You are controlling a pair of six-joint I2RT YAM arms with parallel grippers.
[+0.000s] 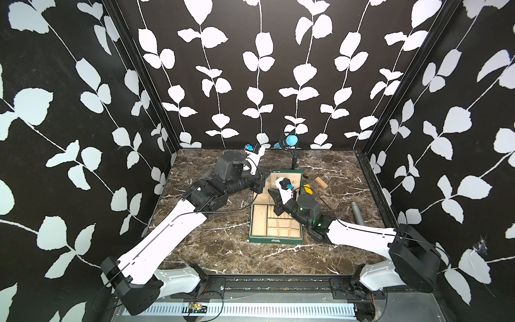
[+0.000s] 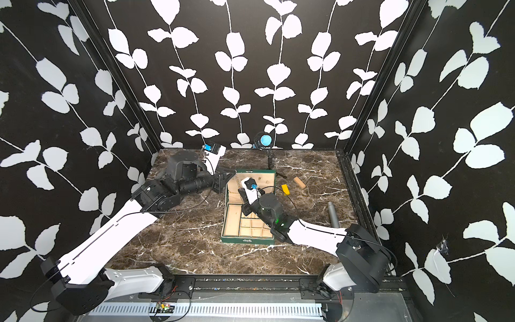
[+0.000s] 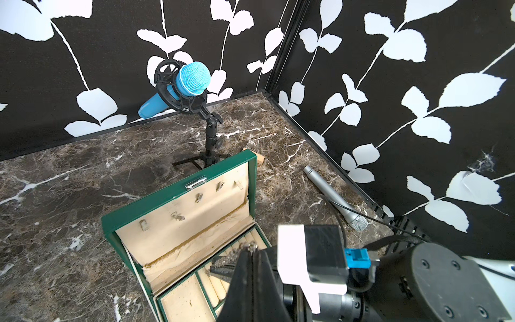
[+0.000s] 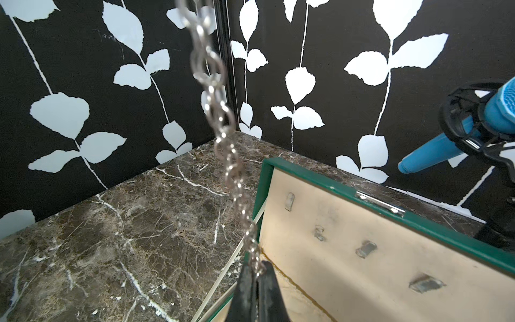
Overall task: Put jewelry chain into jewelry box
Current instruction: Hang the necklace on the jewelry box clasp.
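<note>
1. The jewelry chain (image 1: 270,184) is hanging stretched in the air between the two pincers. It is running down beside the left edge of the raised lid (image 3: 192,220) of the jewelry box (image 1: 276,241).
2. The right pincer (image 4: 257,269) is pinching the chain's lower end with its jaws closed tight on the links, just over the box where the lid is meeting the tray.
3. The left pincer (image 3: 252,251) is clamping the upper end with its jaws pressed together, and links are showing at its tips above the box.
4. The box is sitting open on the bench (image 1: 217,251), its cream compartments facing up.
5. A yellow block (image 1: 307,189) is lying just beside the box's right side, and a wooden block (image 1: 320,182) is lying farther right.
6. A grey microphone (image 1: 357,213) is lying well apart to the box's right, and a blue microphone (image 1: 289,140) is standing behind the box.
</note>
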